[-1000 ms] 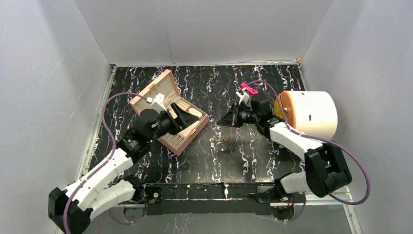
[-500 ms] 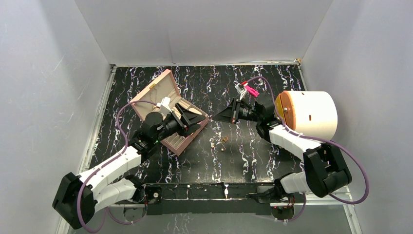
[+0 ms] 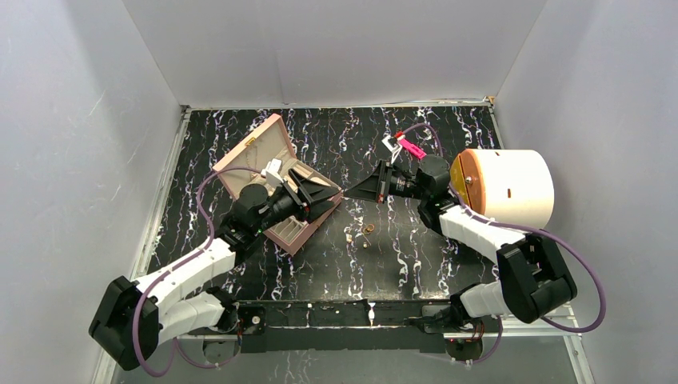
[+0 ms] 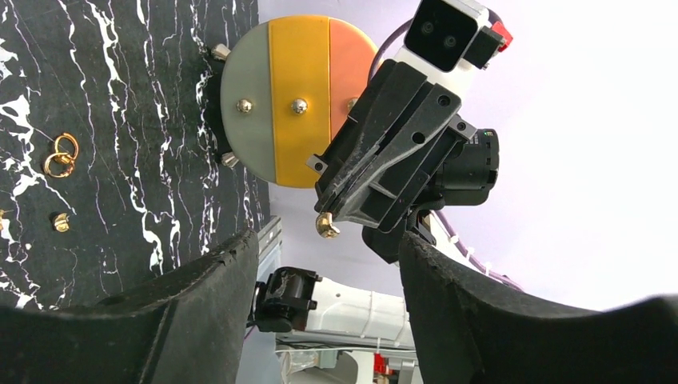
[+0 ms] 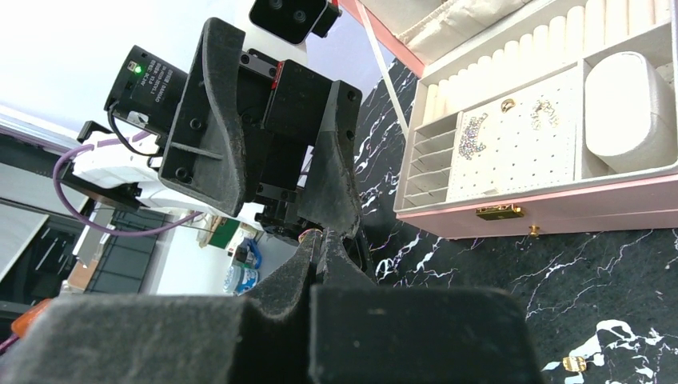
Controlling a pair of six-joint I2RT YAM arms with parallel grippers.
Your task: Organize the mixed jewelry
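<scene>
Right end effector (image 3: 352,194) pinched closed on a tiny gold stud (image 4: 325,226), held mid-air at the mouth of left end effector (image 3: 334,194), whose fingers (image 4: 200,312) are spread wide. Loose gold rings (image 4: 62,154) lie on counter (image 3: 464,124) near the open pink box (image 3: 257,156).

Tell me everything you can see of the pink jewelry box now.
The pink jewelry box stands open on the black marbled table, left of centre and turned diagonally, lid tilted back. Outside pink, a gold clasp on the front wall; inside cream: ring rolls, narrow slots, a rounded cushion, a perforated panel carrying a few sparkly pieces. The left end effector hovers over its right part; contact cannot be told.
</scene>
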